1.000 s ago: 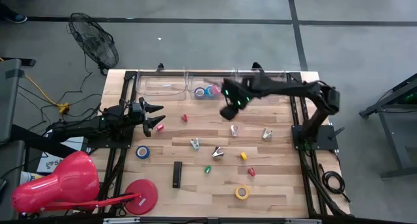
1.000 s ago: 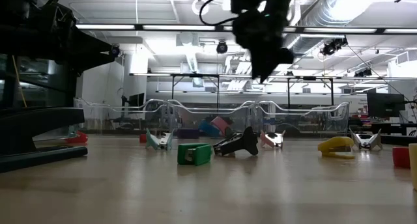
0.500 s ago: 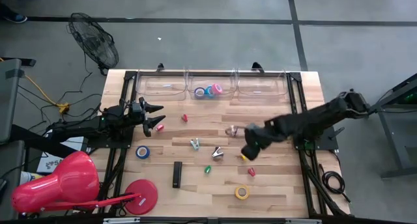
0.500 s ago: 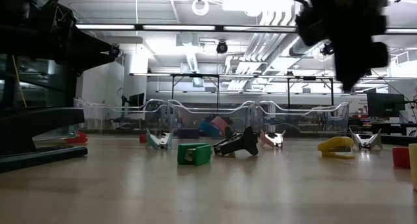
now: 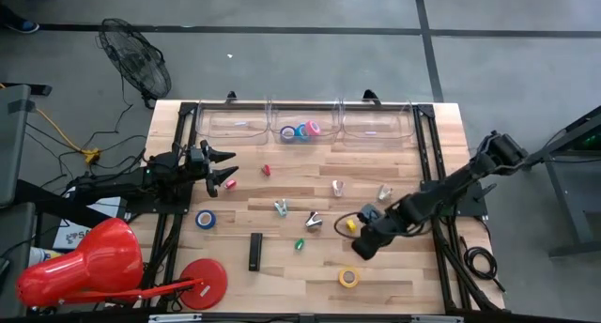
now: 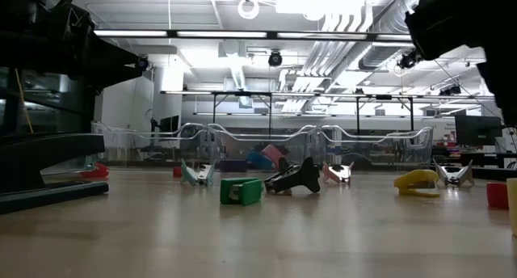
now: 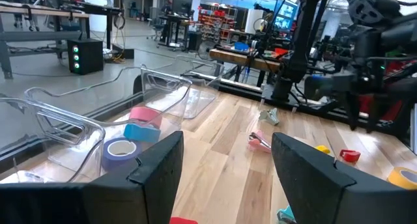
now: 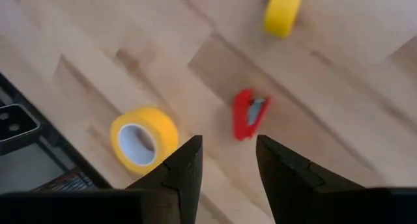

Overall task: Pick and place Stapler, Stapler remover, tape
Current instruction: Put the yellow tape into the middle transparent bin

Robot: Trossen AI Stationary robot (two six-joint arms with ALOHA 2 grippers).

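Note:
My right gripper hangs open and slants down over the table's near right part. In the right wrist view its fingers frame bare wood just short of a small red stapler. A yellow tape roll lies flat beside it, and a small yellow stapler lies farther off. A long black stapler and a blue tape roll lie to the near left. Staple removers are scattered mid-table. My left gripper waits open at the left edge.
Clear bins line the far edge; the middle one holds purple, blue and pink tape rolls. A green piece and small red pieces lie on the wood. A red lamp and disc stand at the near left corner.
My right gripper has swung from above the far bins toward the table's near edge and right side. It has come down and rolled about its own line on the way. It now hangs over the small red stapler and the yellow tape roll. Nothing on the table has moved.

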